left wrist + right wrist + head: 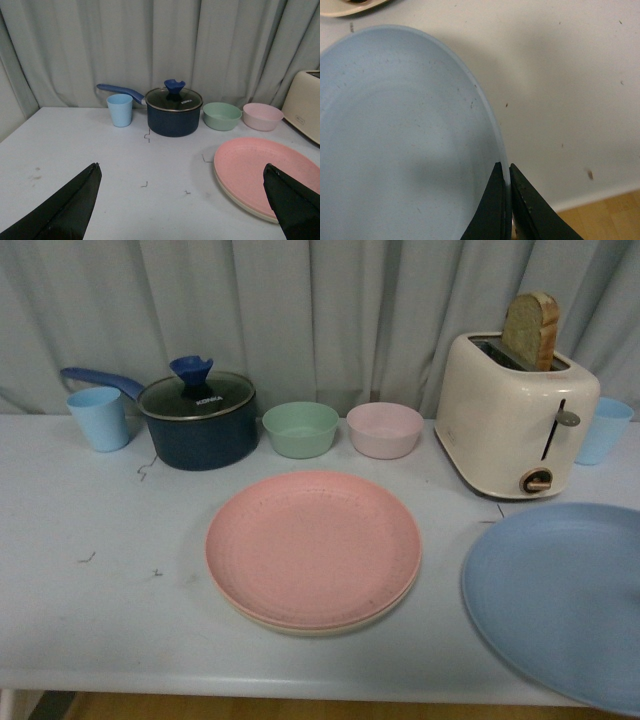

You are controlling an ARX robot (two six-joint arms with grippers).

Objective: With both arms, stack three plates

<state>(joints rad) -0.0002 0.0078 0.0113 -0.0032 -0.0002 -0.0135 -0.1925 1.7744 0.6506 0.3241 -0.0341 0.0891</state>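
Left end effector (181, 166) spread wide, empty. Right end effector (505, 166) pinched on light blue plate (395, 140) rim.

Pink plate (313, 545), faintly ringed, is logged at centre frame; beige plate (310, 628) is seen beneath it; light blue plate (560, 600) lower right; navy pot (198, 440) upper left.

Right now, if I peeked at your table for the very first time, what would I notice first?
Probably the big pink plate in the middle of the table, sitting on a beige plate. Then the light blue plate at the right, its rim pinched by the right gripper, and the cream toaster behind it with a bread slice sticking up.
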